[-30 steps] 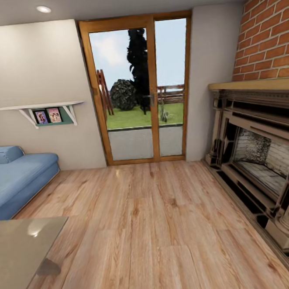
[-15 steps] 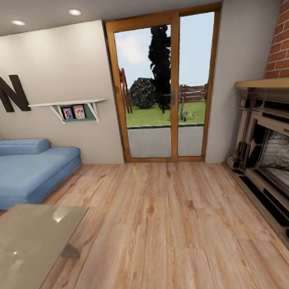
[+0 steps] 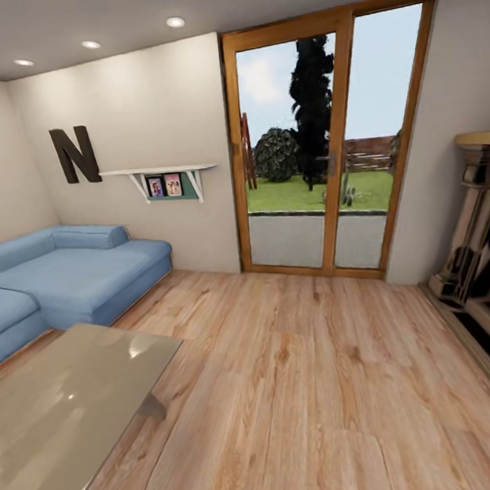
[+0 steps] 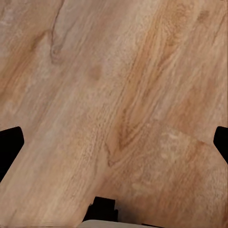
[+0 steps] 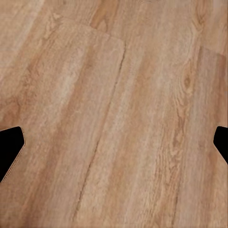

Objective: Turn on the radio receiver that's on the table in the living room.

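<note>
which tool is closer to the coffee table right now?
Probably left, as a judgement. The table sits at the head view's lower left, the left arm's side. Both wrist views show open tools, left and right, over bare wood floor, so exact gaps can't be told.

The coffee table [image 3: 59,417] runs out of the head view at the left and bottom edges, so only one corner of its glossy top shows. The blue sofa [image 3: 69,275] is cut by the left edge. The fireplace [image 3: 485,268] is cropped by the right edge. The two small pictures on the shelf [image 3: 164,186] are too small to read. Of the left hand [image 4: 114,147] only dark fingertips [image 4: 9,147] show at the frame's sides; likewise the right hand [image 5: 114,147].
</note>
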Controlling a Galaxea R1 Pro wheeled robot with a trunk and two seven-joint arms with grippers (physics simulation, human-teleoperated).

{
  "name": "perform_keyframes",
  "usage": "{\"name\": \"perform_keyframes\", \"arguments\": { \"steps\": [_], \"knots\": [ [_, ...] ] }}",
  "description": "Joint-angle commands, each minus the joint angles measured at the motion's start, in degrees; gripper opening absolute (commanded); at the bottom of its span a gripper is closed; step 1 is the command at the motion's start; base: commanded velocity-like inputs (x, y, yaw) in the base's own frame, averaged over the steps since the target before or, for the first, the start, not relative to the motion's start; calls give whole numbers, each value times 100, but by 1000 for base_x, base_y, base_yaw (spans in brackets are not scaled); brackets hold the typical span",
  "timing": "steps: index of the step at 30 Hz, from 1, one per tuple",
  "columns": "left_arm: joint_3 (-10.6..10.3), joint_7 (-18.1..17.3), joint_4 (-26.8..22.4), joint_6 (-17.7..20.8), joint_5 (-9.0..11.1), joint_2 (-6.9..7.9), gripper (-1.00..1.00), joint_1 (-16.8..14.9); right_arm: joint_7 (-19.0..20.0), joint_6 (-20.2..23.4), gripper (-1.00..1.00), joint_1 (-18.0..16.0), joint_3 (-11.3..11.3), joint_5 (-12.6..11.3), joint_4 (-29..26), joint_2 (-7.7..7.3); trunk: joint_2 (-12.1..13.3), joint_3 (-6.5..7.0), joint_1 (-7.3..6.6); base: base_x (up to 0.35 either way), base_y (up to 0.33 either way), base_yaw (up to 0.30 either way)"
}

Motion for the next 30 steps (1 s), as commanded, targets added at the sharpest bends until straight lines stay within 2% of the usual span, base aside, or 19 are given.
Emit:
{"name": "perform_keyframes", "arguments": {
  "steps": [1,30],
  "knots": [
    [0,2,0,1,0,0,100,0,0,0,100,0,0,0,0,0,0,0,0,0,0,300],
    [3,32,0,1,0,50,100,0,1,0,100,0,-8,18,0,-1,0,0,0,0,0,294]
  ]
}}
